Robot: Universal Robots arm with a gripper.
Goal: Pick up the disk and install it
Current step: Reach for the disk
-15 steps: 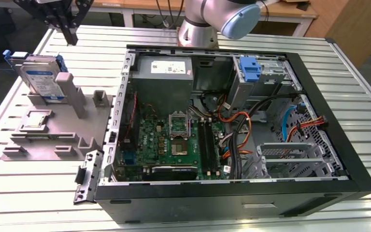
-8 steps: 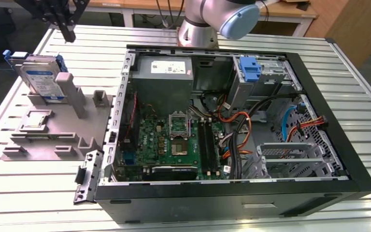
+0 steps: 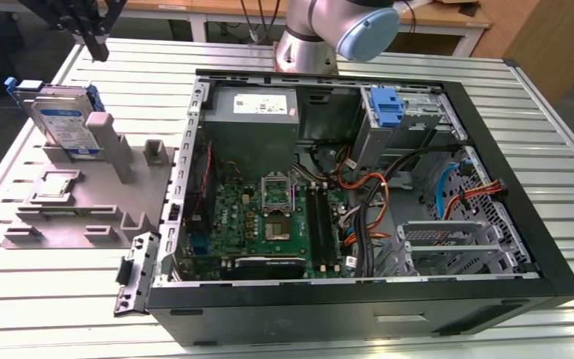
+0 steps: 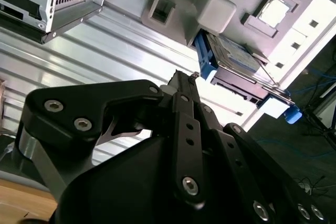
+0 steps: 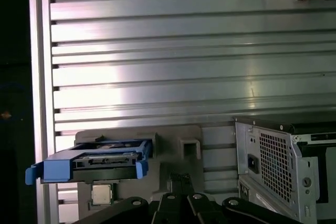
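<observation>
Exterior view: disk (image 3: 63,123) is noted standing on edge in a slot of the grey fixture (image 3: 87,209), on the slatted surface (image 3: 57,299) at the exterior view's left. The hand (image 3: 98,52) is recorded higher up, apart from the disk, fingers pressed together with nothing between them. In the first wrist view the disk is seen edge-on as a blue strip, with a small square chip (image 5: 101,194) seated near it in the fixture. An open case (image 3: 367,187) is set just beside the fixture.
</observation>
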